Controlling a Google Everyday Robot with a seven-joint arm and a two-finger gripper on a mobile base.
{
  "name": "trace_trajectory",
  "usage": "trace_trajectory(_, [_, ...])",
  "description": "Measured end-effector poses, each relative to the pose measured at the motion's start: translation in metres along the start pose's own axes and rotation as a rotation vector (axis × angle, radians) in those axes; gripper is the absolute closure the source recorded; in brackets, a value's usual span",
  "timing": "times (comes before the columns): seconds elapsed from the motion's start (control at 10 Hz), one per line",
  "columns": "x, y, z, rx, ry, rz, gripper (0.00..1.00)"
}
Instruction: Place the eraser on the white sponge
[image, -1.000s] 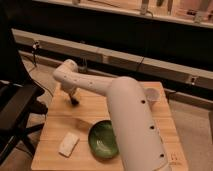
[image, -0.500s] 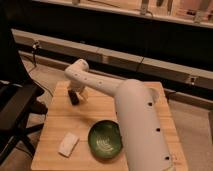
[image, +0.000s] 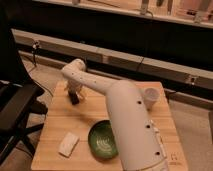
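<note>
My gripper (image: 74, 93) hangs at the end of the white arm (image: 125, 120), over the far left part of the wooden table (image: 60, 120). A small black block, the eraser (image: 74, 99), shows right under the gripper, at or just above the tabletop. The gripper is open and does not hold it. The white sponge (image: 68, 144), an off-white pad with rounded corners, lies flat near the table's front left corner, well in front of the gripper.
A green bowl (image: 103, 140) sits to the right of the sponge, partly behind the arm. A white cup (image: 150, 97) stands at the table's far right. A black office chair (image: 15, 107) stands close to the table's left edge.
The arm's upper links have hardly moved. The gripper stays over the same far left spot with the black block under it. Sponge and bowl have not moved.
</note>
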Motion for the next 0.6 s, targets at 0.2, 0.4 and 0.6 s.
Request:
trace_trajectory(0.2, [-0.006, -0.007, 0.010, -0.025, -0.015, -0.037, 0.20])
trace_trajectory(0.4, [-0.007, -0.002, 0.028, -0.062, -0.042, -0.032, 0.27])
trace_trajectory(0.6, [-0.007, 0.002, 0.033, -0.077, -0.050, -0.019, 0.47])
